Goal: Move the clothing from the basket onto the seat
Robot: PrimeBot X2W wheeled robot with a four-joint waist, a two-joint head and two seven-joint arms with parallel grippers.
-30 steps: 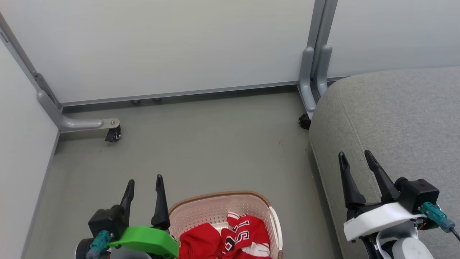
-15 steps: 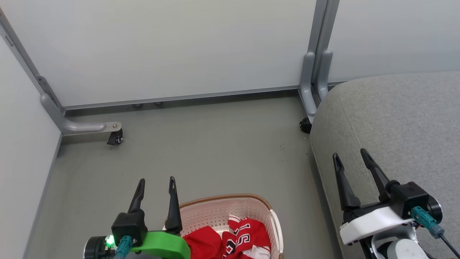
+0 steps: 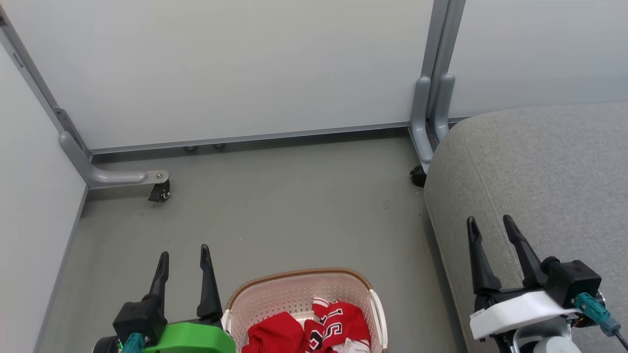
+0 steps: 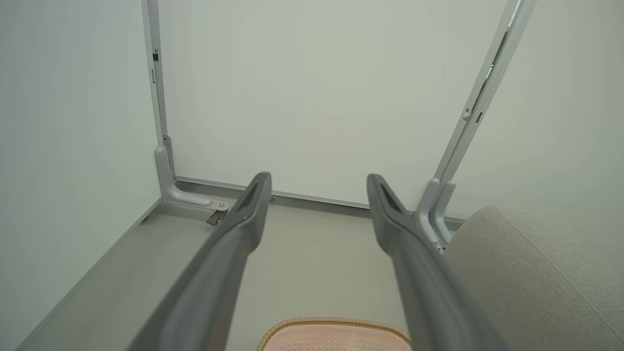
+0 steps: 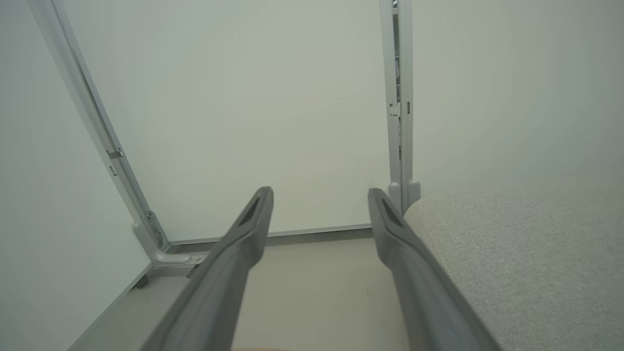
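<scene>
The task appears to be at its opening step, the reach for a first garment; the clothing (image 3: pixel 314 327) lies bunched in the basket (image 3: pixel 294 274), which stands on the floor (image 3: pixel 294 211) at the bottom edge of the head view, close under the robot. The left gripper (image 3: pixel 184 252) sits just beside the basket's left rim, fingers spread and holding nothing. The right gripper (image 3: pixel 489 220) hovers over the near edge of the seat (image 3: pixel 549 162), likewise released. Next, a gripper has to tip down into the basket, pinch a fold of red cloth, lift it clear of the woven rim and carry it right onto the cushion. The pile is cut off by the frame, so how much lies there is hard to say. White partition panels (image 3: pixel 245 63) and a grey post foot with a caster (image 3: pixel 158 192) stand well back, out of the path; the likelier nuisances are cloth snagging on the rim and the basket dragging along with it.
</scene>
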